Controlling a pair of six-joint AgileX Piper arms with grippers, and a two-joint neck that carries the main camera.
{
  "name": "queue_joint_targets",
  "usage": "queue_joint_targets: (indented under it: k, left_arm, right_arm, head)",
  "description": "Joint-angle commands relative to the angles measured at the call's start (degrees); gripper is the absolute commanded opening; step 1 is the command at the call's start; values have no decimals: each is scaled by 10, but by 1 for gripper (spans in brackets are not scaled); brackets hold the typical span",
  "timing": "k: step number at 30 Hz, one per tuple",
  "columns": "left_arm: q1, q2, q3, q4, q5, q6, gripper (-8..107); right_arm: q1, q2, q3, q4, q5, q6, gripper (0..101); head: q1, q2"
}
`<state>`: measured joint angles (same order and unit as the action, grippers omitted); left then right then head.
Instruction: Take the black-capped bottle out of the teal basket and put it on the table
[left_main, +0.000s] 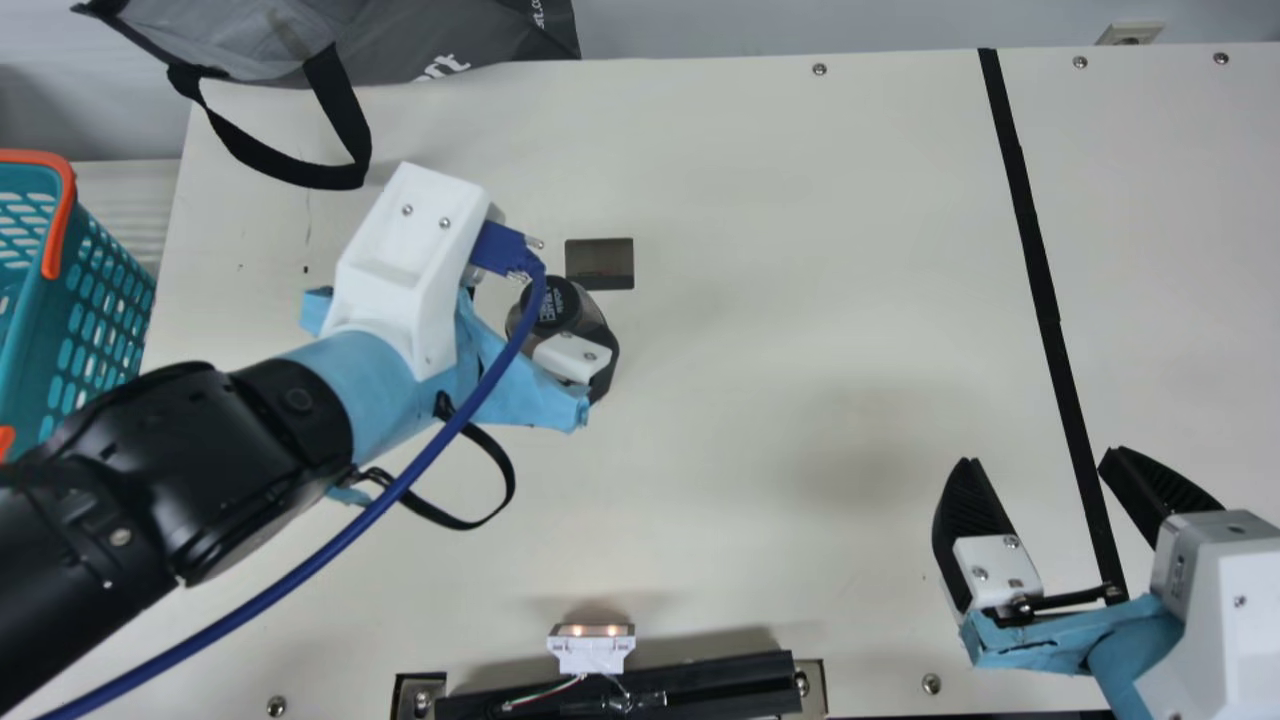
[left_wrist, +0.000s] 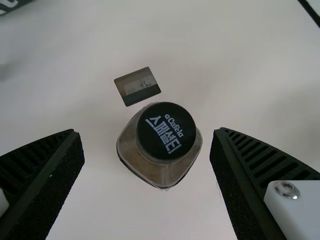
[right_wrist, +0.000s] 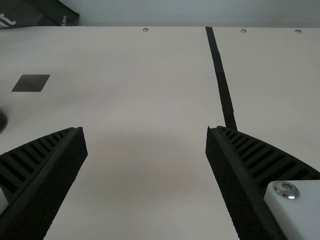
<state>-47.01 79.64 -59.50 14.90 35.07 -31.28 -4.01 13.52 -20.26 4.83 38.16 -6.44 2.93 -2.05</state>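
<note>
Black-capped, squarish see-through bottle (left_wrist: 166, 132): stood upright on the cream table (left_main: 750, 200), left of centre.
Black-ribbed left gripper (left_wrist: 147, 135): I had its jaws open, one to each side of the bottle, gaps showing.
Black-ribbed right gripper (left_main: 1040, 458): open and empty, near right.
Teal plastic basket (left_main: 100, 310): sat at the left.
Table step: placing looked done to me; backing off, jaws wide, without nudging the bottle, came next.

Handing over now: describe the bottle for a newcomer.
On the cream table, between the teal basket and black strip, find my left gripper. The bottle stands upright by its open fingers: round black cap, unlike the flat card beside it.
</note>
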Motion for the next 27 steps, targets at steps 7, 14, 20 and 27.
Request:
queue_joint_targets:
  k: [7, 14, 20, 27]
  left_arm:
    - [8, -19, -17, 11, 12, 1, 107]
    - [20, -41, -31, 23, 19, 2, 107]
    - [33, -62, -41, 37, 23, 2, 107]
    - [52, -90, -44, 54, 23, -2, 107]
  right_arm:
    - [0, 0, 0, 1, 0, 0, 91]
    - [0, 0, 0, 1, -1, 0, 91]
    - [0, 0, 0, 1, -1, 0, 91]
    - [0, 0, 0, 1, -1, 0, 91]
  head:
    - [-2, 5]
    - [-2, 5]
    - [-2, 5]
    - [-2, 5]
